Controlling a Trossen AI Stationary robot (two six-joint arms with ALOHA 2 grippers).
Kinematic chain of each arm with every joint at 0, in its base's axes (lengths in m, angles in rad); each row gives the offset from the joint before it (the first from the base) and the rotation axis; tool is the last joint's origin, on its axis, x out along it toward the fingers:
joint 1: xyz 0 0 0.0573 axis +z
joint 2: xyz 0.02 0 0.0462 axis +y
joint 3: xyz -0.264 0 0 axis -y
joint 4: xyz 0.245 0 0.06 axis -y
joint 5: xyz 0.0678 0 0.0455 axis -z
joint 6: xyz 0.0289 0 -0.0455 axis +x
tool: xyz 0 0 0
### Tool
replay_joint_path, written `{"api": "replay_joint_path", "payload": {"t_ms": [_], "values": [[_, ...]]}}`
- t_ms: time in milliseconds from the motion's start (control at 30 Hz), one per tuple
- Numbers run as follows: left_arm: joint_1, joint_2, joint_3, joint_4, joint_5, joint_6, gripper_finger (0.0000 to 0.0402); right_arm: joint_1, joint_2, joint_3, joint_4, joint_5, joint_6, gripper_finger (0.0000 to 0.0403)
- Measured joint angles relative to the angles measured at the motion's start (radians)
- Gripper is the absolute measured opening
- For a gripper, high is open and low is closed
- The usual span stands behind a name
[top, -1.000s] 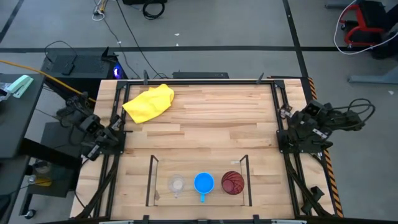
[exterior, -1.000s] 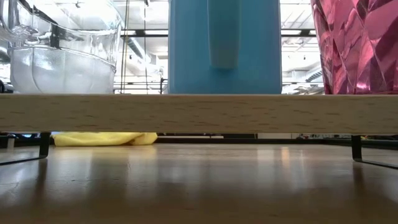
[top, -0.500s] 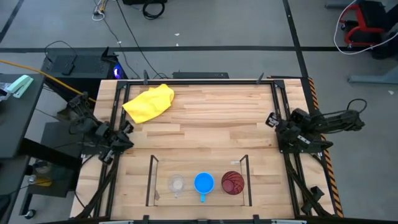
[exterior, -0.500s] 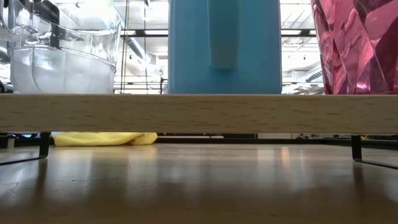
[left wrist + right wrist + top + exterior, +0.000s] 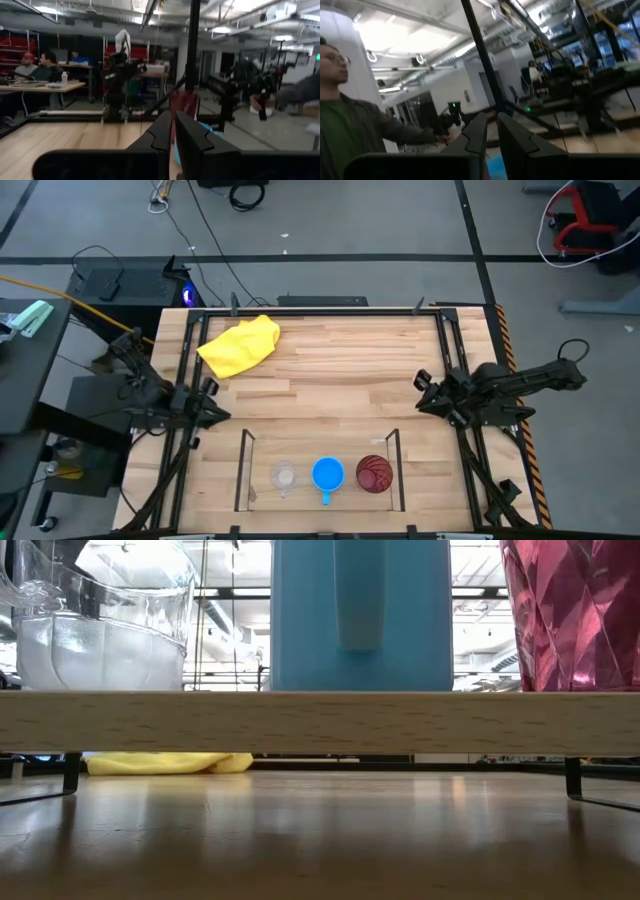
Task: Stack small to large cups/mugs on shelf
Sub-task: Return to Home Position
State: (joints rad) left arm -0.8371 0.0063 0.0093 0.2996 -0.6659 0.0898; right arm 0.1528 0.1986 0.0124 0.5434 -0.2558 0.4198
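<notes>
Fingers (image 5: 161, 134) of the left gripper (image 5: 207, 402) lie pressed together, and those of the right gripper (image 5: 424, 388) are slightly open; neither holds anything. Each arm is folded low at its own side edge of the tabletop (image 5: 330, 370), with its gripper pointing inward. On the shelf (image 5: 243, 470), well apart from both grippers, stand a clear cup (image 5: 284, 476) toward the left arm's side, then a blue mug (image 5: 328, 474), then a red tumbler (image 5: 375, 474).

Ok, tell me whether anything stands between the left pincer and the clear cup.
Only the thin end frame of the shelf crosses that line; otherwise bare table lies between the left pincer and the clear cup.
</notes>
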Motion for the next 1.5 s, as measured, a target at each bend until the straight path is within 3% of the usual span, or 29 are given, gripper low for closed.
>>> {"api": "replay_joint_path", "payload": {"t_ms": [367,1500], "values": [[0.000,0.000,0.000,-0.032,0.000,0.000,0.0029,0.000,0.002,0.000,-0.216,-0.003,0.056,0.0055],[0.000,0.000,-0.001,-0.032,0.000,0.001,0.0027,0.000,0.002,0.000,-0.217,-0.003,0.058,0.0055]]}}
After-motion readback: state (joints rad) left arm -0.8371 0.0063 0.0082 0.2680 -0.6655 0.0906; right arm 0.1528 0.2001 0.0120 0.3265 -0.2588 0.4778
